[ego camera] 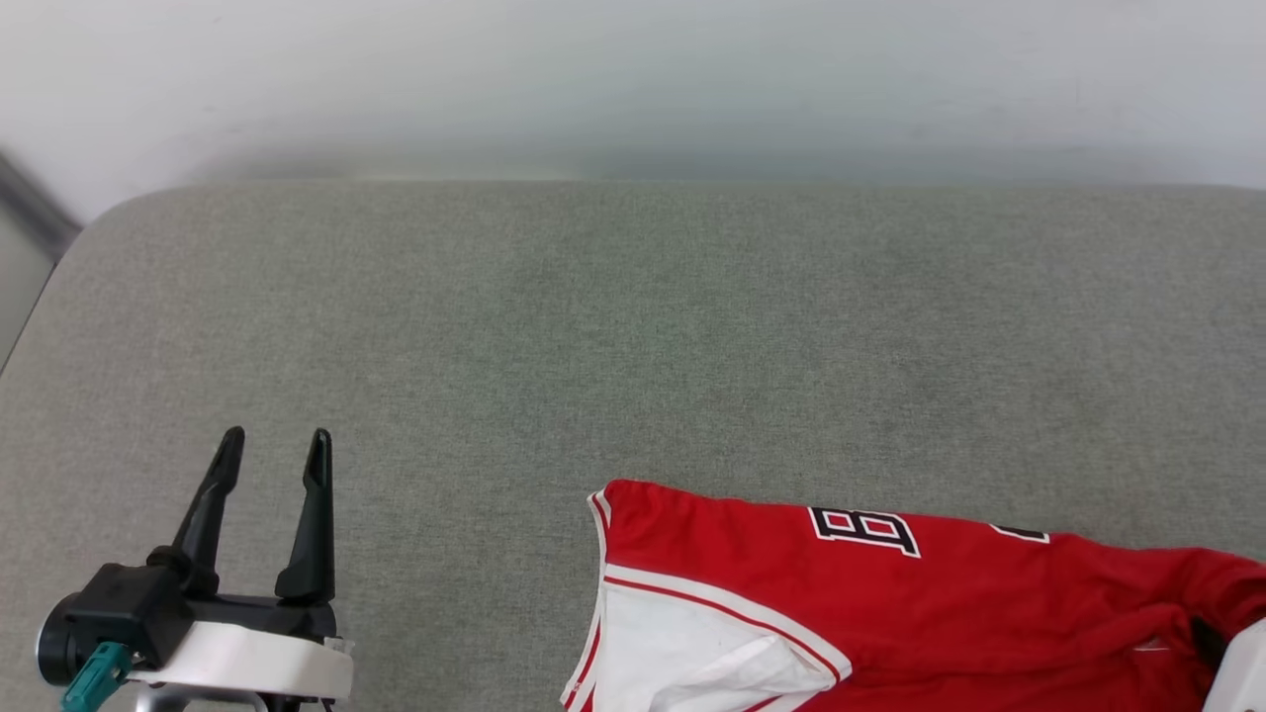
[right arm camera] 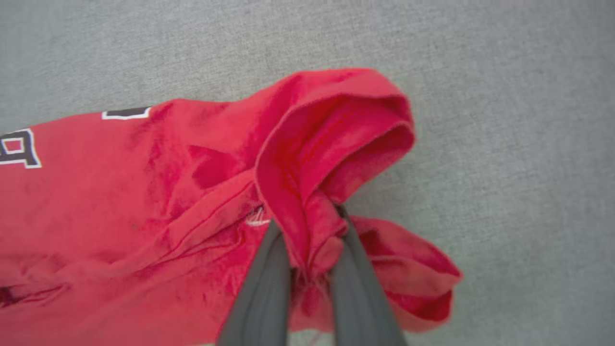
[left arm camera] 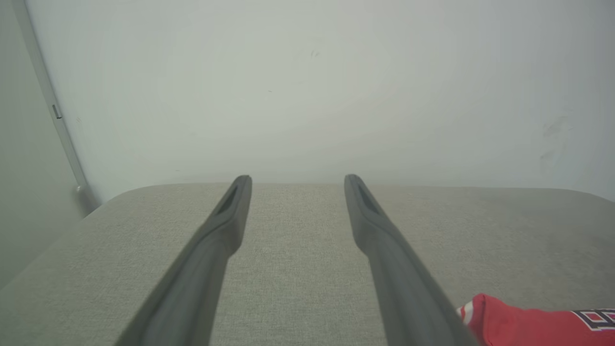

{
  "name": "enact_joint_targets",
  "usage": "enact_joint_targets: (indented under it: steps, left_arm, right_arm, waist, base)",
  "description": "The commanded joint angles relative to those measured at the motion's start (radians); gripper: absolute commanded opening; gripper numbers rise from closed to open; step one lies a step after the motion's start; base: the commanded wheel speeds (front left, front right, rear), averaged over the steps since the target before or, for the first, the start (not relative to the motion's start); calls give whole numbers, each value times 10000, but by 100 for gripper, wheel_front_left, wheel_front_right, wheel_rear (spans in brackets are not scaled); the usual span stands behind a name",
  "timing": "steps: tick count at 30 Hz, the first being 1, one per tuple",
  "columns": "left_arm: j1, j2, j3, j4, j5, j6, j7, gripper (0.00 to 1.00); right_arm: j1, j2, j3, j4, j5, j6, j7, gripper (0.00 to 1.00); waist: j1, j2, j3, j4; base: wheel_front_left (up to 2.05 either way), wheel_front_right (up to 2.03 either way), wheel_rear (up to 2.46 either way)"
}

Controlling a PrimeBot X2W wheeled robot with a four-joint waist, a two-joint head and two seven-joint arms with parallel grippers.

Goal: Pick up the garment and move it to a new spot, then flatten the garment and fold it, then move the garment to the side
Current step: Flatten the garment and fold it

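The garment [ego camera: 949,603] is a red jersey with a white sleeve, striped trim and black white-outlined letters, lying crumpled at the lower right of the grey cushion. In the right wrist view my right gripper [right arm camera: 307,216] is shut on a bunched red fold of the garment [right arm camera: 144,192], which rises between the two dark fingers. At the lower left of the head view my left gripper [ego camera: 277,450] stands open and holds nothing, well left of the jersey. The left wrist view shows the left gripper [left arm camera: 298,185] over bare cushion, with a corner of the garment [left arm camera: 528,322] at the bottom right.
The grey fabric cushion [ego camera: 593,326] spreads across the view, with its rounded back-left corner [ego camera: 109,213] against a pale wall [ego camera: 633,79]. A pale part of my right arm [ego camera: 1241,672] shows at the bottom right edge.
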Motion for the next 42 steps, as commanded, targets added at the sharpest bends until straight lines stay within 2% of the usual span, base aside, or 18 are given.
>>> enact_joint_targets:
  steps: [1,7,13,20,24,29,42]
  left_arm:
    - [198,-15,-25,30,-39,-15,-25,100]
    - [331,-79,-84,43,-57,-16,-24,100]
    - [409,-184,-170,93,-12,-16,-25,100]
    - [412,-198,-237,76,-68,-16,-25,100]
    - [399,-197,-275,95,-62,-16,-25,100]
    - [344,-187,-299,104,-62,-16,-25,100]
    - [151,-163,-420,146,-70,-16,-25,100]
  right_arm:
    - [250,82,287,-521,192,-6,250,0]
    - [834,326,898,-1921,451,-7,1003,0]
    - [1286,1218,2174,-3235,834,-6,1937,0]
    - [1070,1755,3386,-3586,1931,-6,2305,0]
    - [859,1759,4120,-3192,3395,-6,1710,0]
    - [295,1756,5068,-2355,4637,-6,911,0]
    - [-1861,1754,6599,1051,5835,-4,-1046,0]
  waist:
    - [-1,0,-180,-58]
    - [-1,0,-480,-87]
    - [-1,0,-724,-23]
    - [-1,0,-756,220]
    - [-1,0,-732,419]
    - [-1,0,-701,628]
    - [-1,0,-506,1066]
  base:
    - [0,0,0]
    - [0,0,0]
    - [0,0,0]
    - [0,0,0]
    - [0,0,0]
    - [0,0,0]
    - [0,0,0]
